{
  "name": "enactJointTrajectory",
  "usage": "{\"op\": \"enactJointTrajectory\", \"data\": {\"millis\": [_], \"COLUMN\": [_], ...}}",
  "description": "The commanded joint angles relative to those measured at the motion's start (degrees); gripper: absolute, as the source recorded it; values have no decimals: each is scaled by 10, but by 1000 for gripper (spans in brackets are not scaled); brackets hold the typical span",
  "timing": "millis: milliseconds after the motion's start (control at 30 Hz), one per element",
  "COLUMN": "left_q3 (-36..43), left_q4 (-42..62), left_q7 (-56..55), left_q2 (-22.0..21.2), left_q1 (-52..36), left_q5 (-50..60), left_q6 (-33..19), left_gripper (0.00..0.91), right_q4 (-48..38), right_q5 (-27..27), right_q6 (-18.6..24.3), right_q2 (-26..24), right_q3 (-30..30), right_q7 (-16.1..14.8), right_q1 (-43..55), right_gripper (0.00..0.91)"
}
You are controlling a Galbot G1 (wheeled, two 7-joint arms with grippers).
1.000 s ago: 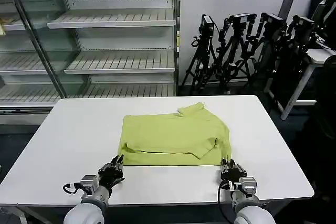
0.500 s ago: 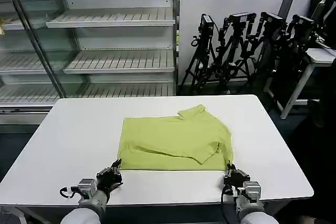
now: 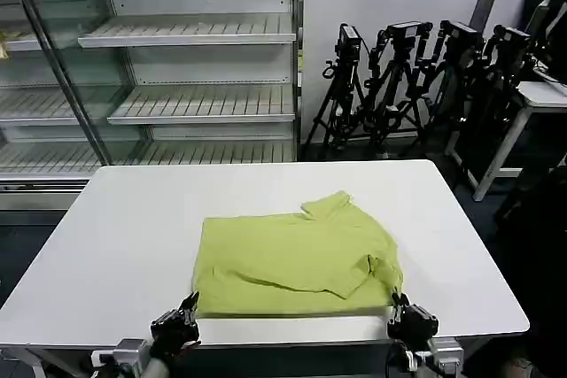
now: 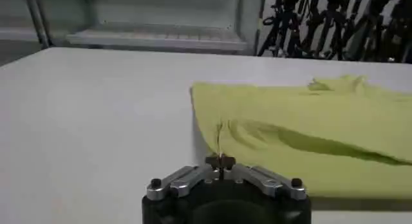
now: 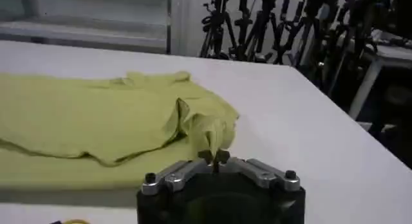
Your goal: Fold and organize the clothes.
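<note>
Pinching the near corners of the shirt (image 3: 295, 254), lying folded at centre frame on the white worktop (image 3: 115, 236): left hand (image 3: 176, 326) at lower left, right hand (image 3: 407, 320) at lower right, each clamped together on a thin tuck of hem. Judging the step as dragging the cloth toward the near edge; best pulling both corners evenly, low and taut, avoiding skew. Arms cut off below; collar and far sleeve half buried in folds.
</note>
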Motion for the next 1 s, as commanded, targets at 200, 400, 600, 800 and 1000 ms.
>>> {"op": "enactJointTrajectory", "data": {"millis": [200, 400, 600, 800, 1000], "left_q3": [-20, -49, -46, -4, 53], "left_q4": [-71, -87, -25, 84, 172], "left_q7": [-2, -17, -48, -67, -75], "left_q2": [7, 23, 69, 114, 136], "left_q1": [65, 22, -89, -219, -301], "left_q5": [23, -24, -128, -167, -182], "left_q6": [5, 18, 49, 50, 51], "left_gripper": [907, 907, 907, 907, 907], "right_q4": [80, 76, -49, -194, -321], "right_q5": [-28, 4, 71, 145, 173], "right_q6": [-6, 4, -13, -14, -14], "right_q2": [-10, -36, -69, -65, -40], "right_q3": [36, 74, -12, -116, -177], "right_q7": [-14, -14, 26, 74, 93], "right_q1": [-59, 2, 204, 376, 503], "right_gripper": [907, 907, 907, 907, 907]}}
